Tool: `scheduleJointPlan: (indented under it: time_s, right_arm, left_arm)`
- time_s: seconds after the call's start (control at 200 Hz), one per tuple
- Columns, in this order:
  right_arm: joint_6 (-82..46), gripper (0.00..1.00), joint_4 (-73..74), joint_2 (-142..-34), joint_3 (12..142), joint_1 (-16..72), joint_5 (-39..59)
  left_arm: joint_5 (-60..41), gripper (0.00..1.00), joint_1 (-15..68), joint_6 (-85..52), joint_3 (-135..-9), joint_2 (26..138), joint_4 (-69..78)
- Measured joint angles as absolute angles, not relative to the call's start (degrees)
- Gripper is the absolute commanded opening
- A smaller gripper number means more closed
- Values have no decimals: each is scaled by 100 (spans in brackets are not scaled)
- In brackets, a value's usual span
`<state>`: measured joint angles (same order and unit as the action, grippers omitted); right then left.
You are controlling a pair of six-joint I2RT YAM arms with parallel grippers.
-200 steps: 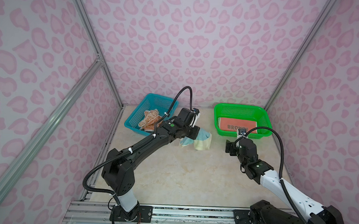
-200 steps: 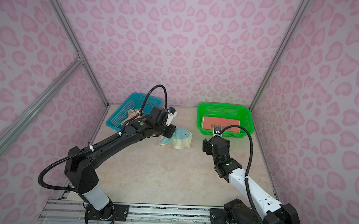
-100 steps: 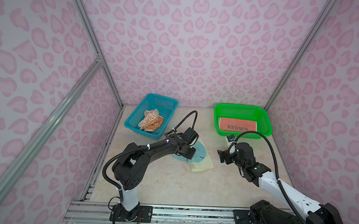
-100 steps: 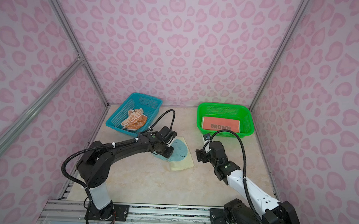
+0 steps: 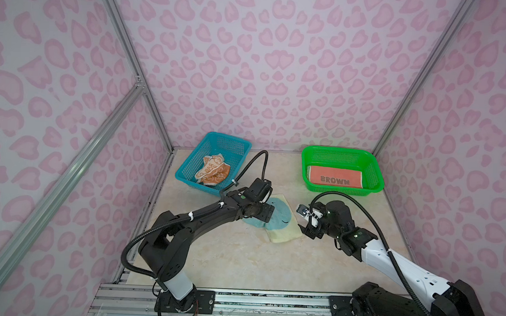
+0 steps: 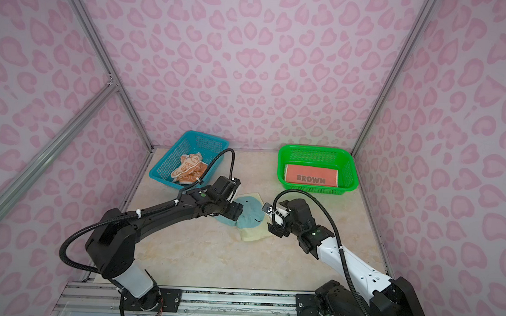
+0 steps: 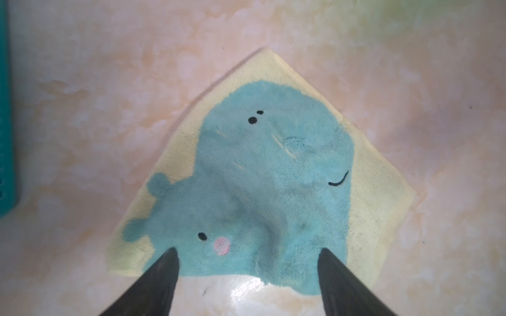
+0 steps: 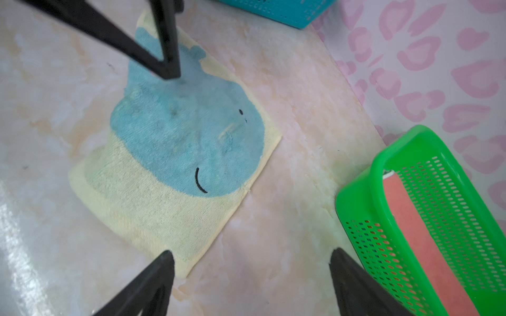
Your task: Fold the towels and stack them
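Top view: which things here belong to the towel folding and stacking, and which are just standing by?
Job: whale towel, only partly spread; folded BROWN towel; crumpled orange towel bundle.
Just there: green basket, holding the BROWN towel; blue basket, holding the bundle.

Your left claw (image 7: 247,250) is hovering wide over the whale towel (image 7: 273,164), with nothing standing between its jaws. Beyond it to the left, the blue basket (image 5: 186,167) is blocking the way. Your right claw (image 8: 252,251) is gaping just beside the towel's corner, and the green basket (image 8: 356,202) is crowding it beyond on the right. Bare surface (image 5: 240,259) is lying open on the near side of both claws.
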<state>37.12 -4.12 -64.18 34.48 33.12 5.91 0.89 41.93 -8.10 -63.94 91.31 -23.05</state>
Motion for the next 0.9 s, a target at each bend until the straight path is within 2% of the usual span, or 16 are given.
scheduleJointPlan:
  time_s: [0.115,0.305,0.48,0.73,0.9]
  right_arm:
    - [4327,76,-906,-6735,3660,3341,714]
    - [4932,76,-1555,-7524,3986,3494,703]
    - [5229,75,-1881,-8125,4283,3494,587]
    - [5673,66,-2604,-8774,5059,3417,773]
    - [5929,66,-3131,-9255,5579,3374,926]
  left_arm:
    - [390,87,4034,-1020,-5791,8479,-1876]
    - [786,87,3699,-1341,-5168,7776,-1422]
    - [1033,87,3568,-1503,-4960,7609,-1205]
    - [1262,86,3435,-1662,-4775,7494,-1151]
    - [1302,86,3380,-1658,-4786,7522,-1114]
